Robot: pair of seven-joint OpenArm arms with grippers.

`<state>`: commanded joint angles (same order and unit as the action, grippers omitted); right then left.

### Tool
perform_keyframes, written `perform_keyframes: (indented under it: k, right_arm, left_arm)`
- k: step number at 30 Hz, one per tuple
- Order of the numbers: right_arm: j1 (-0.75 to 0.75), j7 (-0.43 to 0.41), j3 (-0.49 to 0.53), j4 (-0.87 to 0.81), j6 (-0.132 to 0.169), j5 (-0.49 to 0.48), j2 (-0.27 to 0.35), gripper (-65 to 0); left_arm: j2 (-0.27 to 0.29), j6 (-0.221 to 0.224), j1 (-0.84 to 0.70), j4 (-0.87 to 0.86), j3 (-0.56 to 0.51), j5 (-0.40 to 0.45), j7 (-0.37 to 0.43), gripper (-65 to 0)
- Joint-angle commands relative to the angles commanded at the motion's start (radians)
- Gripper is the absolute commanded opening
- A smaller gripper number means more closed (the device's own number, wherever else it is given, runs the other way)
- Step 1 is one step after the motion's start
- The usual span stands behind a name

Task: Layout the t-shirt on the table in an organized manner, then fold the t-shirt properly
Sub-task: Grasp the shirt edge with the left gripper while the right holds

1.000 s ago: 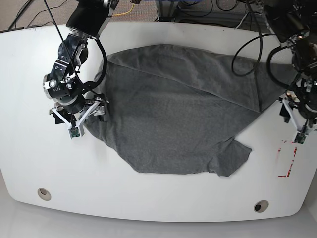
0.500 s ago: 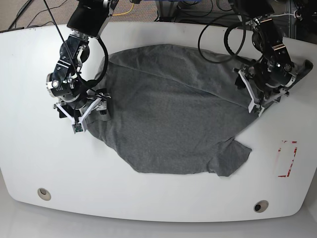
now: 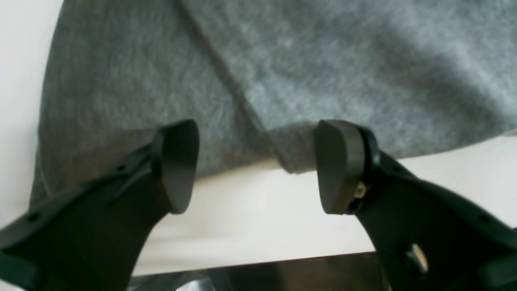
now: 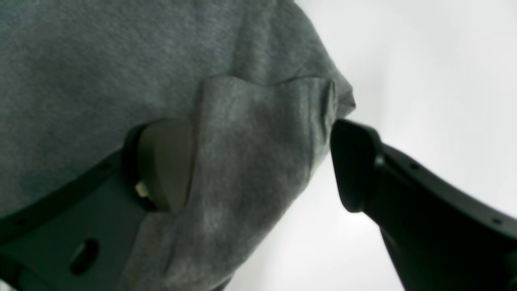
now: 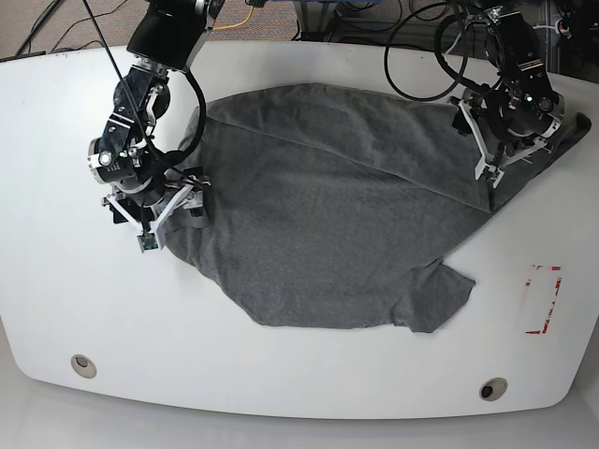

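Base view is showing the t-shirt (image 5: 328, 206) lying spread but skewed across the middle of the table (image 5: 56, 281), one sleeve pointing toward the red tape rectangle (image 5: 542, 299). The right tool (image 4: 258, 161) is sitting spread around a bunched fold at the t-shirt's edge, while the left tool (image 3: 256, 165) is hovering spread over the opposite hem — neither is pinching yet. If either closes on too thin a bite, the cloth is probably slipping free and the t-shirt is staying crooked.

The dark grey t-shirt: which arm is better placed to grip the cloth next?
The right gripper: a fold of the dark heather-grey knit t-shirt already lies between its open jaws. The left gripper is open too, but only the hem edge lies between its jaws.
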<state>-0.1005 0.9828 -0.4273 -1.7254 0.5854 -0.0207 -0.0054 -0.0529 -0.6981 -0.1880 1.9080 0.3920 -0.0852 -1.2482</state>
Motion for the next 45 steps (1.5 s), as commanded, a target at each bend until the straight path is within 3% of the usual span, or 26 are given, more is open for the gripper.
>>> perform_keyframes:
  k: [7, 16, 18, 21, 24, 32, 38, 45]
  right_arm:
    - [0.000, 0.000, -0.002, 0.000, 0.000, 0.000, 0.000, -14.0]
    - [0.000, 0.000, -0.002, -0.002, 0.000, 0.000, 0.000, -14.0]
    - [0.000, 0.000, -0.002, -0.002, 0.000, 0.000, 0.000, -14.0]
    - [-0.002, 0.000, -0.002, -0.002, 0.000, 0.000, 0.000, -14.0]
    - [-0.002, 0.000, -0.002, -0.002, 0.000, 0.000, -0.002, -14.0]
    - [-0.006, 0.000, -0.002, -0.002, -0.002, 0.000, -0.002, -14.0]
    - [-0.006, 0.000, -0.002, -0.002, -0.002, 0.000, -0.002, -14.0]
    - [-0.006, 0.000, -0.002, -0.002, -0.003, 0.000, -0.002, -14.0]
  left_arm:
    - [-0.005, 0.000, 0.034, -0.120, -0.020, -0.002, 0.006, -22.6]
    - [0.000, 0.000, 0.035, -0.133, -0.023, -0.002, 0.008, -24.6]
    - [0.000, 0.000, 0.035, -0.133, -0.023, -0.002, 0.008, -30.0]
    - [0.000, 0.000, 0.035, -0.135, -0.023, -0.002, 0.006, -51.1]
    - [0.000, 0.000, 0.035, -0.137, -0.025, -0.002, 0.006, -65.0]
    - [0.000, 0.000, 0.028, -0.061, -0.025, -0.003, -0.003, -64.6]
    - [-0.006, 0.000, 0.025, 0.037, -0.040, -0.003, -0.103, -64.6]
    - [-0.044, 0.000, -0.043, 0.083, -0.040, -0.005, -0.148, -64.6]
